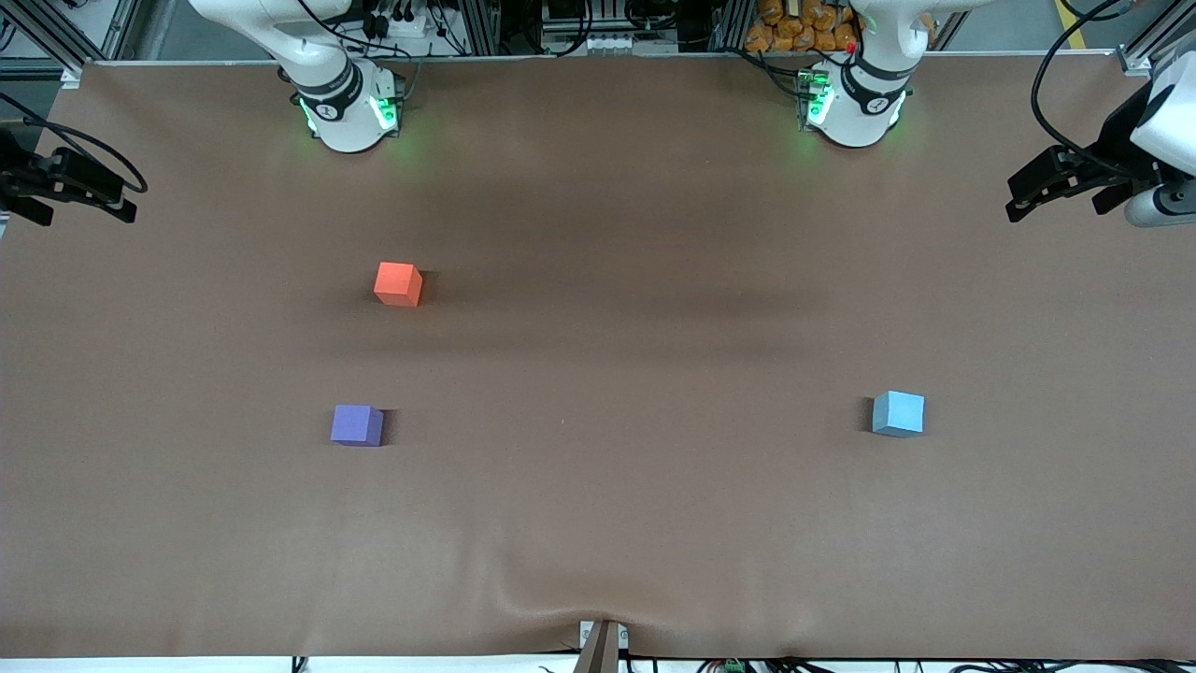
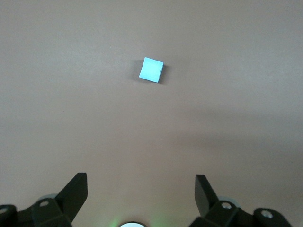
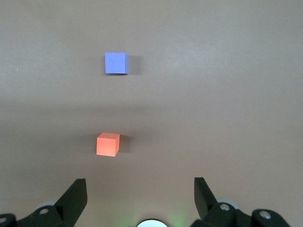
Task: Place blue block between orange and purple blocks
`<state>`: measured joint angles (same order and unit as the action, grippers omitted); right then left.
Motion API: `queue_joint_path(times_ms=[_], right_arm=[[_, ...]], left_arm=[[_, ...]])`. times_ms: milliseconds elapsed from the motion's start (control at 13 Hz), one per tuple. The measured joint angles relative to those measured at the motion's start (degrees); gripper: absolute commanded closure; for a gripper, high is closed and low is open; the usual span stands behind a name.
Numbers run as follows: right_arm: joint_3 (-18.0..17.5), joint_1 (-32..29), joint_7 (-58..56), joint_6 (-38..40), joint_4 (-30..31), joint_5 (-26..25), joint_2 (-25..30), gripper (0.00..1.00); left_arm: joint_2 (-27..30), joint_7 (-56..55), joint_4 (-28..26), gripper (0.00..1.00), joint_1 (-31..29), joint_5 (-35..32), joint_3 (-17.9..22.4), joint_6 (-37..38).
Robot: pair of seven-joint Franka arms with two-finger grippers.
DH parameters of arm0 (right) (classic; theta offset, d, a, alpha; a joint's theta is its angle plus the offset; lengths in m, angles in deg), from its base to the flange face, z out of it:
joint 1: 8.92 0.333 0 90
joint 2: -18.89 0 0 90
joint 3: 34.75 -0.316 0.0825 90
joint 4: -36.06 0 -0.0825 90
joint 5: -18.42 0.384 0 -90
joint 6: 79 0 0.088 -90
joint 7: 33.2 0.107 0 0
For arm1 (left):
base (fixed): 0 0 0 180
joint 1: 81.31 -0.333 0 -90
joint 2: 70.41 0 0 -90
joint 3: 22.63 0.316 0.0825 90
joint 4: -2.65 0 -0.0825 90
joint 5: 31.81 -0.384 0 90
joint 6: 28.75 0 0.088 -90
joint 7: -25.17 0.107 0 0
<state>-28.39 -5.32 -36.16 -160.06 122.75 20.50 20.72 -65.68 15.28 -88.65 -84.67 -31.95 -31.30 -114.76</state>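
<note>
Three cubes lay on the brown desk (image 1: 598, 523): the blue block (image 1: 899, 414) toward the left arm's end, well apart from the orange block (image 1: 398, 283) and purple block (image 1: 356, 424), while the left tool (image 2: 141, 189) and right tool (image 3: 140, 189) hung high with fingers apart, empty.

No text, label, brand or number can be read (small marks on the arm bases stay illegible).

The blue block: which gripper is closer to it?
Left. The left gripper is up at the blue block's end of the table; the right gripper is up at the other end.
</note>
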Motion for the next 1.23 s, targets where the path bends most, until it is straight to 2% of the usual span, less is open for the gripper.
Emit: queue_joint_path(times_ms=[1231], right_arm=[[0.0, 0.0, 0.0, 0.0, -0.2, 0.0, 0.0, 0.00]], left_arm=[[-2.2, 0.8, 1.3, 0.00, 0.0, 0.0, 0.3, 0.1]])
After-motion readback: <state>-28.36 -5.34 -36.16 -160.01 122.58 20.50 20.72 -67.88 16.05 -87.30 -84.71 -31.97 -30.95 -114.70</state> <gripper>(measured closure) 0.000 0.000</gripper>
